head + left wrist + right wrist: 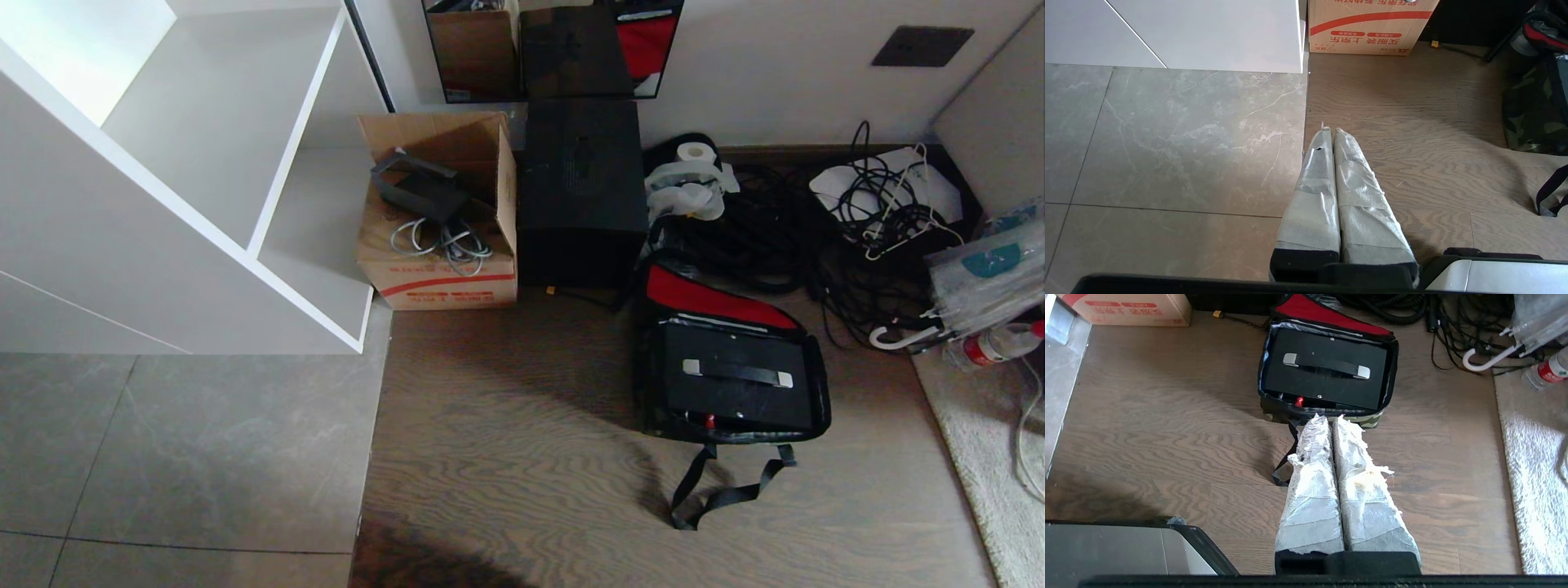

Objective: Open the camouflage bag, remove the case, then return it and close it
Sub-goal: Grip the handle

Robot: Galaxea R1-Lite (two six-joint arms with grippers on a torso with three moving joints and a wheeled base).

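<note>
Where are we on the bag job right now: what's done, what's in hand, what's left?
Done: the camouflage bag lies open, red-lined lid folded back. The case sits inside it, handle up; whether it has been out already cannot be told. In hand: nothing. The right gripper is shut and empty, short of the bag; the left gripper is shut over bare floor. Left: at least closing the bag.

Home storage corner: white shelving (245, 163), cable tangle (816, 237), rug (980, 425)
</note>
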